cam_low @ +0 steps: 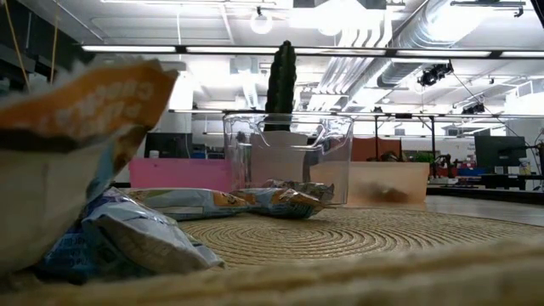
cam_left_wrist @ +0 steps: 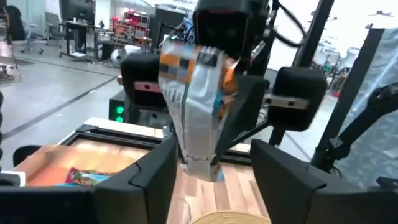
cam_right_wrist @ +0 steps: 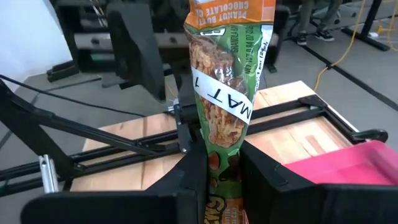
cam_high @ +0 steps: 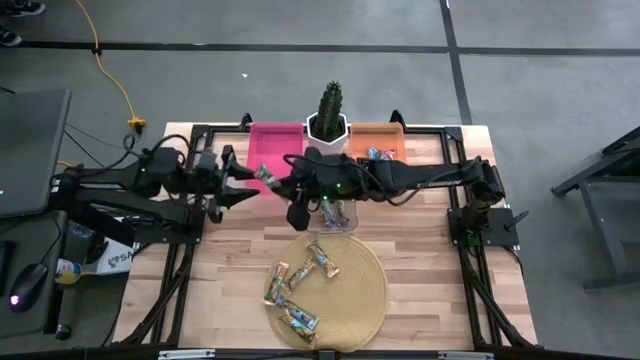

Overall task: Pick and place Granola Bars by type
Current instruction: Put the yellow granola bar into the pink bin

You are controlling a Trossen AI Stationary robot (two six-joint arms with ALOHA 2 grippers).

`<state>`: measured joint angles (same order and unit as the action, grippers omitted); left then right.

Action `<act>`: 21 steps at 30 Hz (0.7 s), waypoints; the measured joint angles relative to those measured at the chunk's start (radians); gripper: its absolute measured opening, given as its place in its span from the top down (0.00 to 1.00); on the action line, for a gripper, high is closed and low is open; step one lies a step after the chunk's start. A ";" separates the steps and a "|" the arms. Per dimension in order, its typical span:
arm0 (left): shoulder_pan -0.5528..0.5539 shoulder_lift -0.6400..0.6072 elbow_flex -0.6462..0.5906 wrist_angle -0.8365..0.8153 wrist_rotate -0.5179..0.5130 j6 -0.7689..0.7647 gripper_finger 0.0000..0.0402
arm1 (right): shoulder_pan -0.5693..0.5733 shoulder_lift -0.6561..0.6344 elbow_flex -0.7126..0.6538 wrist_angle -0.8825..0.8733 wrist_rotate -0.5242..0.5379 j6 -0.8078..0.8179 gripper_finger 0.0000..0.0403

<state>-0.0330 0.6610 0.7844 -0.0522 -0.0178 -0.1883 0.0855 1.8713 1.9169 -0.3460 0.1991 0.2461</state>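
A granola bar [cam_high: 265,178] in a green and orange wrapper hangs in the air in front of the pink bin [cam_high: 277,150], between my two grippers. My right gripper [cam_high: 284,184] comes from the table's right and is shut on it. My left gripper [cam_high: 247,184] comes from the left and is open. In the left wrist view its fingers [cam_left_wrist: 155,174] stand on either side of the bar's held end. Several more bars [cam_high: 300,285] lie on a round woven mat [cam_high: 365,300]. My right gripper pinches the bar between its two fingers [cam_right_wrist: 186,180] at the end nearest it [cam_right_wrist: 224,149]. The fingers lie level, come from the table's right and run along the bar. The bar is lifted clear of the table and sticks out toward my left gripper.
A cactus in a white pot [cam_high: 328,115] stands between the pink bin and an orange bin [cam_high: 390,132], which holds a bar [cam_high: 378,153]. A clear bin [cam_high: 335,212] stands in front of the cactus, under my right arm. Black frame rails run along the table's sides.
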 joint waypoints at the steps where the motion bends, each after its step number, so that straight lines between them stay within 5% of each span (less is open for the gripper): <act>1: 0.000 0.015 0.000 0.012 -0.010 0.001 0.49 | -0.001 0.000 0.000 0.008 -0.007 -0.003 0.85; 8: 0.000 0.088 0.000 0.177 -0.047 0.035 0.49 | -0.003 -0.001 0.000 0.007 -0.027 -0.019 0.85; 21: 0.000 0.128 0.000 0.244 -0.056 0.053 0.54 | -0.009 -0.001 0.000 0.007 -0.039 -0.042 0.85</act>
<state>-0.0330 0.7891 0.7845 0.1922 -0.0738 -0.1349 0.0761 1.8706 1.9167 -0.3389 0.1604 0.2043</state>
